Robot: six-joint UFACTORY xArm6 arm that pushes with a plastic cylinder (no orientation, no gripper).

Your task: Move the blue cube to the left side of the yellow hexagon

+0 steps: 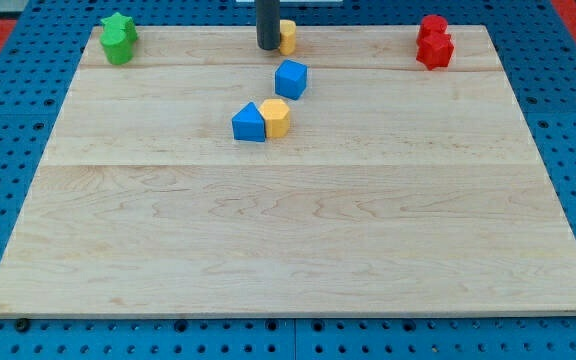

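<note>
The blue cube (291, 79) sits above the board's middle, just up and right of the yellow hexagon (277, 117). A blue triangular block (249, 123) touches the hexagon's left side. My tip (268, 46) is near the view's top, above and slightly left of the blue cube, close against the left of a second yellow block (287, 36). The tip does not touch the cube.
A green block (118, 38) stands at the top left corner of the wooden board (288, 250). Two red blocks (434, 42) stand together at the top right. A blue pegboard (8, 120) surrounds the board.
</note>
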